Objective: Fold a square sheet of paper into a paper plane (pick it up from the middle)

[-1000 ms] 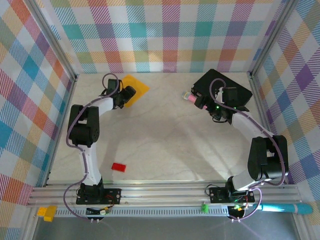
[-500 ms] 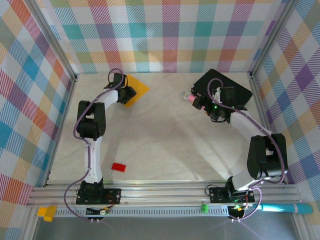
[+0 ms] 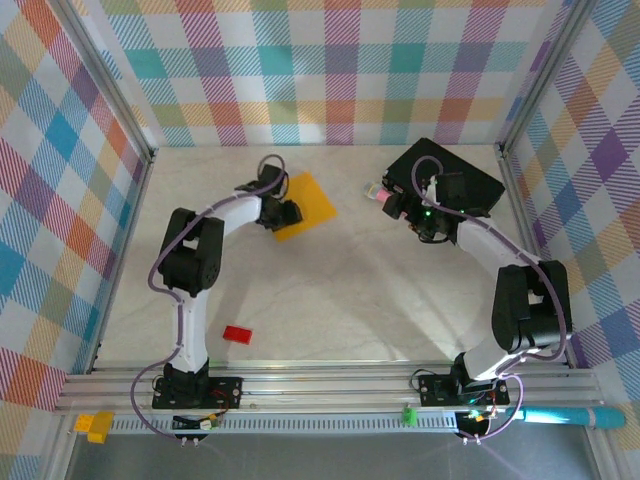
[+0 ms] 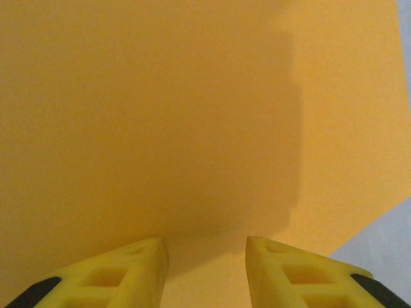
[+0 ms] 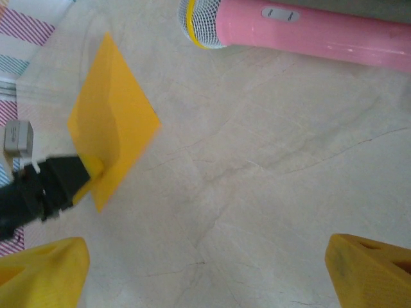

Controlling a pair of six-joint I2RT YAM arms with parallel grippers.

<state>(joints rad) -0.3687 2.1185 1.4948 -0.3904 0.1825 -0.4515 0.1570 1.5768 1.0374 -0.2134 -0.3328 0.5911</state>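
Observation:
The square sheet of paper (image 3: 312,200) is orange-yellow and flat, lying left of the table's middle at the back. My left gripper (image 3: 289,212) is at its near-left edge. In the left wrist view the paper (image 4: 192,115) spreads out beyond the yellow fingertips (image 4: 149,256), and the left gripper (image 4: 207,247) has its jaws drawn in on the sheet with a narrow gap between them. From the right wrist the paper (image 5: 114,122) looks slightly raised, with the left gripper's black body at its lower corner. My right gripper (image 5: 205,269) hangs open over bare table.
A black box (image 3: 470,185) sits at the back right, behind my right gripper (image 3: 400,205). A pink stick (image 5: 308,32) with a mesh tip lies just in front of the box. A small red block (image 3: 237,334) lies near the front left. Checked walls close in three sides.
The left gripper has narrowed on the paper and swung right and nearer, bringing the sheet away from the back-left corner towards the middle. The right arm has barely moved.

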